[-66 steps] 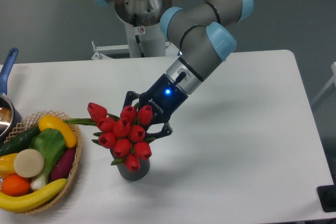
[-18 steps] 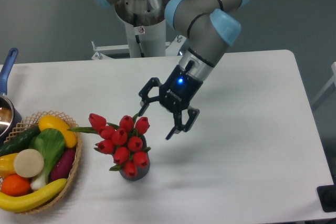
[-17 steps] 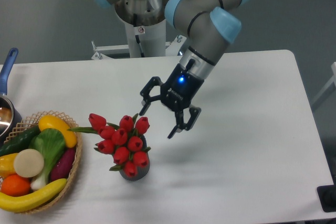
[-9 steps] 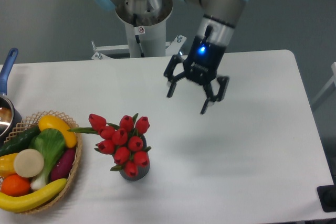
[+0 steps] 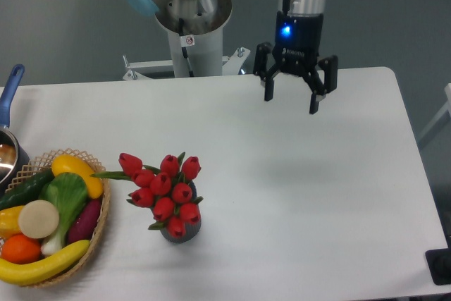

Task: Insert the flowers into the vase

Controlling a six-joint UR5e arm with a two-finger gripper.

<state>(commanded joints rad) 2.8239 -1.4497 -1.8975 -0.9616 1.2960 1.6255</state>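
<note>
The flowers [image 5: 164,190], a bunch of red tulip buds with green leaves, stand with their stems down inside the vase [image 5: 181,232], a small dark grey cylinder near the table's front left. Only the lower part of the vase shows below the buds. My gripper [image 5: 290,103] hangs open and empty high over the table's back middle, well up and to the right of the bunch, fingers pointing down.
A wicker basket [image 5: 103,218] of toy fruit and vegetables sits at the left edge. A pot with a blue handle [image 5: 10,89] is at the far left. The robot's base column [image 5: 189,29] stands behind the table.
My gripper let go of the flowers, opened, then rose and swung back and to the right, away from the vase. The bunch stays standing in the vase.
</note>
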